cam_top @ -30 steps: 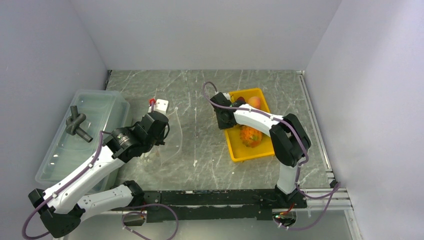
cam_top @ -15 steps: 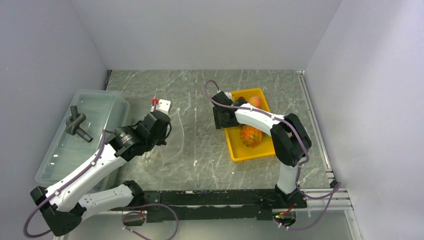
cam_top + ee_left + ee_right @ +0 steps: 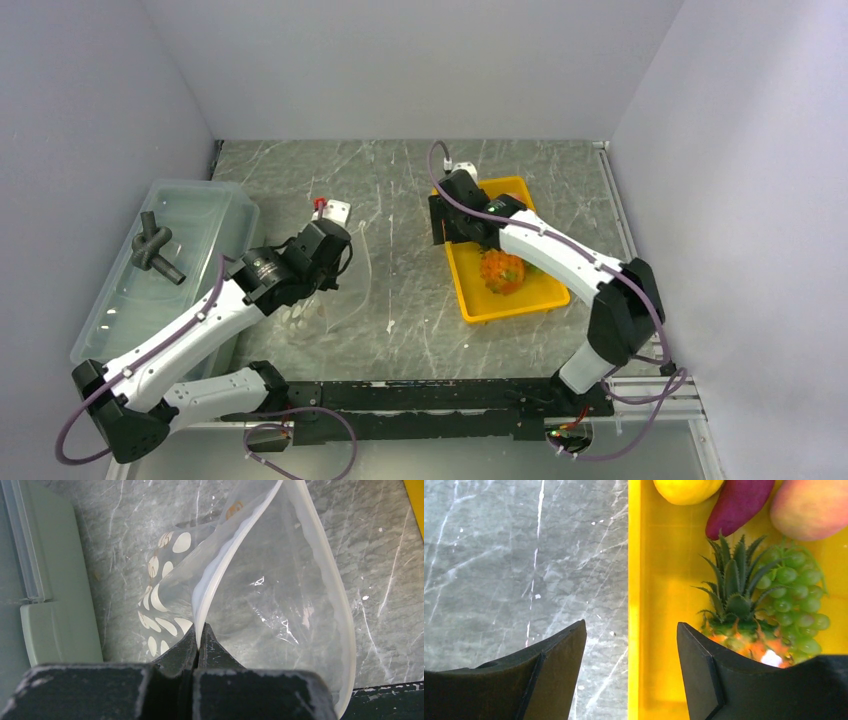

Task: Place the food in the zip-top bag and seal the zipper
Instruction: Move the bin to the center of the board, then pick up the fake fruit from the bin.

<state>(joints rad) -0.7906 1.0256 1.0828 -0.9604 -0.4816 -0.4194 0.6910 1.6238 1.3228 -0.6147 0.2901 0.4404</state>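
My left gripper (image 3: pixel 199 629) is shut on the whitish zipper (image 3: pixel 220 570) of the clear, white-dotted zip-top bag (image 3: pixel 280 580). The bag's mouth gapes in a wide loop above the marble table. From above, the bag (image 3: pixel 335 295) hangs below the left gripper (image 3: pixel 335 262). My right gripper (image 3: pixel 631 625) is open and hovers well above the left wall of the yellow tray (image 3: pixel 664 580). The food lies in the tray: pineapple (image 3: pixel 734 605), green grapes (image 3: pixel 796 590), dark red-purple piece (image 3: pixel 736 505), peach-coloured fruit (image 3: pixel 809 505). Nothing is between the right fingers.
A yellow round fruit (image 3: pixel 686 487) also sits in the tray (image 3: pixel 500 305). A translucent bin (image 3: pixel 200 215) holding a black piece (image 3: pixel 155 250) stands at the left. A small white block with a red tip (image 3: pixel 333 210) is part of my left wrist.
The right gripper has opened wide and shifted toward the far left edge of the tray, its elbow swinging right. The left gripper drifted slightly right with the bag.
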